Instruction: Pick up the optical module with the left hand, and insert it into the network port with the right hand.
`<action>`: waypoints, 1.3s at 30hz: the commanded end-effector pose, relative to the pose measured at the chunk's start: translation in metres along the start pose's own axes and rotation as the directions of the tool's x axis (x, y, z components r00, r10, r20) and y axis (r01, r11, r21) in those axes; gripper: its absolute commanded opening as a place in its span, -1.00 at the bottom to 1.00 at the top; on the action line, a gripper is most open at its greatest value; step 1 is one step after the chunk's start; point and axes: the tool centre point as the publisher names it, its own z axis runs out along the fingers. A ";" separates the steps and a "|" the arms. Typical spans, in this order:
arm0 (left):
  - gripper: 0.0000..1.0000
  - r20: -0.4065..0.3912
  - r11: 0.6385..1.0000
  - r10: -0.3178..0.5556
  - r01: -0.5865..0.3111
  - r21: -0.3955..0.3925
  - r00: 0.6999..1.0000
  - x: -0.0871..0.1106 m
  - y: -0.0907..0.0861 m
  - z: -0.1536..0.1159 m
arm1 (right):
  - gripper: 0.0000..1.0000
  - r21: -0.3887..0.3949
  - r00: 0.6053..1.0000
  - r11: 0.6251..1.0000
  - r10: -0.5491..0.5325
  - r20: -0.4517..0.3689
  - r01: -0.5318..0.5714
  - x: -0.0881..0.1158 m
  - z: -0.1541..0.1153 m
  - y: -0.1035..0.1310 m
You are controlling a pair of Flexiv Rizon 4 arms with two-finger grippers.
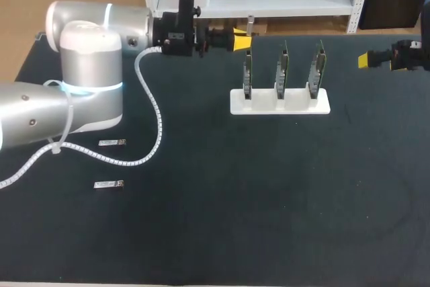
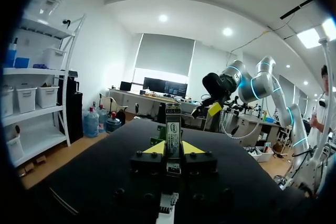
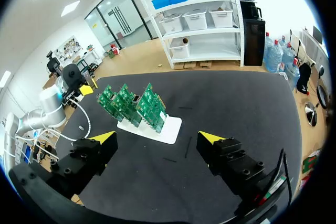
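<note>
Two spare modules [image 1: 111, 142] lie on the tabletop [image 1: 269, 199] at 8 o'clock. At 12 o'clock the left tool [image 1: 242, 38] pinches the optical module [image 2: 173, 129], just beside the upright boards [image 1: 282, 68]. The right tool [image 3: 158, 139], at 2 o'clock, gapes wide.

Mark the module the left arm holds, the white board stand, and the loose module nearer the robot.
held module [image 2: 173, 129], left wrist view, on its upright body.
white stand [image 1: 264, 103], head view, on a bare part of its base.
loose module [image 1: 108, 184], head view, on its middle.
</note>
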 end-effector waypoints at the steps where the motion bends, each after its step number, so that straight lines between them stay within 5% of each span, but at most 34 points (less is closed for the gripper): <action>1: -1.00 -0.003 1.000 0.006 -0.006 -0.013 1.000 0.003 -0.006 -0.002 | 1.00 0.003 1.000 1.000 0.001 0.001 -0.001 0.000 0.000 0.001; 16: -1.00 -0.003 1.000 0.004 -0.004 -0.016 1.000 0.003 -0.006 -0.003 | 1.00 0.003 1.000 1.000 0.001 0.001 -0.001 0.000 0.000 0.001; 22: -1.00 -0.003 1.000 0.004 -0.004 -0.016 1.000 0.003 -0.006 -0.003 | 1.00 -0.135 0.981 0.971 -0.196 0.013 0.196 -0.032 0.005 0.002; 30: -1.00 -0.003 1.000 0.004 -0.004 -0.016 1.000 0.003 -0.006 -0.003 | 1.00 -0.338 0.882 0.824 -0.470 0.039 0.455 -0.079 0.019 0.019; 39: -1.00 -0.003 1.000 0.004 -0.004 -0.016 1.000 0.003 -0.006 -0.003 | 1.00 -0.521 0.771 0.630 -0.630 0.092 0.576 -0.105 0.046 0.054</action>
